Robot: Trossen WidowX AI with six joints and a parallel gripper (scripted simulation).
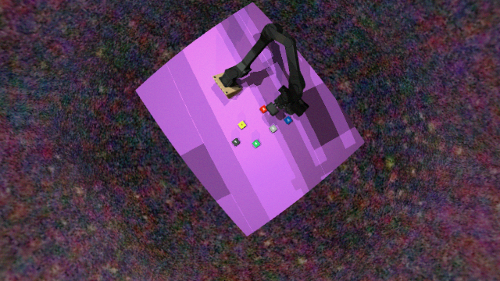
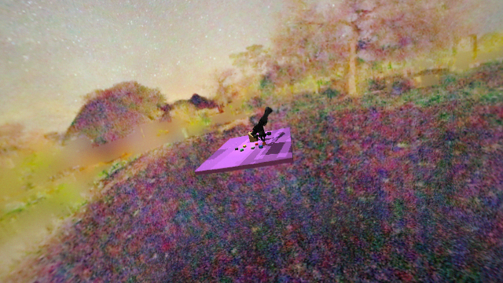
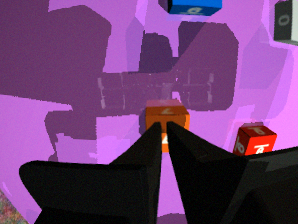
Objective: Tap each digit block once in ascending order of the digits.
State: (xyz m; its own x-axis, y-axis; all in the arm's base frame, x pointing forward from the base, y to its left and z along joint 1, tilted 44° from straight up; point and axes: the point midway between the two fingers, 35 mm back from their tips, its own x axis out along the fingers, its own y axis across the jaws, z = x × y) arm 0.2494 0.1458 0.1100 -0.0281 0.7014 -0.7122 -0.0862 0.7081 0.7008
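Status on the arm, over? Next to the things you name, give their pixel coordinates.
Gripper (image 3: 162,127) shut, nothing held. Tips over orange block (image 3: 167,117); contact unclear. Red block (image 1: 263,109) (image 3: 256,140) close by, blue block (image 1: 287,120) (image 3: 195,7) farther off.
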